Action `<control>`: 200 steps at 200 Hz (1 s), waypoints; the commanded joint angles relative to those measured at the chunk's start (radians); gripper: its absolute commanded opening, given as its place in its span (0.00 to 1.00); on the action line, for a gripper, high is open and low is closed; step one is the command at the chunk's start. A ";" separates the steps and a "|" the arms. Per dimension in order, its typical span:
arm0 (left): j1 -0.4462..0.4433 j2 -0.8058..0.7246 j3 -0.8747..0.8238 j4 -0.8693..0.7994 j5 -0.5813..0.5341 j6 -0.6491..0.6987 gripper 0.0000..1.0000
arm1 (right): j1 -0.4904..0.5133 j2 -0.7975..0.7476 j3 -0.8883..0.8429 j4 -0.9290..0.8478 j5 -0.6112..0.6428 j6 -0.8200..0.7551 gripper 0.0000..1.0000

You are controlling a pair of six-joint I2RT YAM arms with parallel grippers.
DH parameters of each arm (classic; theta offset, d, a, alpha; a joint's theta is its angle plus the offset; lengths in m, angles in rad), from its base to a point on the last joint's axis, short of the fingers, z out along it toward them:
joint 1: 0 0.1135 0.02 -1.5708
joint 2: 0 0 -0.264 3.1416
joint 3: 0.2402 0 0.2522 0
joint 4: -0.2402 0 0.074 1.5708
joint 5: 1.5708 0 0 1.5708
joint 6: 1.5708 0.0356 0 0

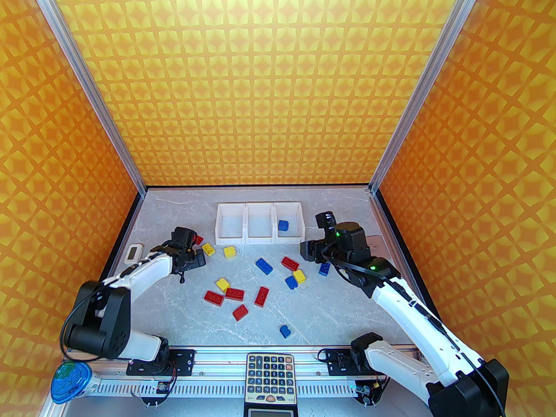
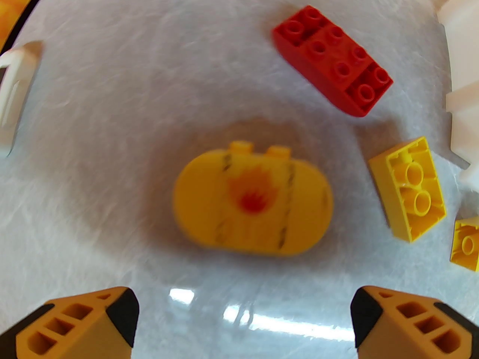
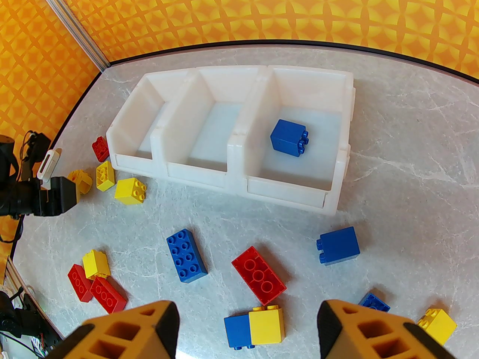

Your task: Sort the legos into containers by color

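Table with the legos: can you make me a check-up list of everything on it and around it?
Surface: grey marbled table, no spills seen.
Job's things: three joined white bins; one blue lego in the right bin; loose legos, red, yellow and blue, scattered in front.
Clutter: white device at the left edge; calculator and cup at the near rail.
Grippers: left gripper open, yellow rounded lego ahead of it; right gripper open, holding nothing.
Cables: black cable along the right arm.
Surroundings: orange patterned walls, metal frame posts.
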 commanded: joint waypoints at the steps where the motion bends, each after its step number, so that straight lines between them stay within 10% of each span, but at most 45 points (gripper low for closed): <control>1: 0.027 0.050 0.060 0.037 0.052 0.071 0.99 | 0.003 0.003 0.004 -0.013 -0.019 0.010 0.66; 97: 0.077 0.178 0.157 -0.020 0.074 0.114 0.97 | 0.003 0.000 0.004 -0.015 -0.010 0.010 0.66; 200: 0.079 0.208 0.174 -0.051 0.083 0.113 0.57 | 0.002 -0.016 -0.002 -0.015 -0.014 0.013 0.66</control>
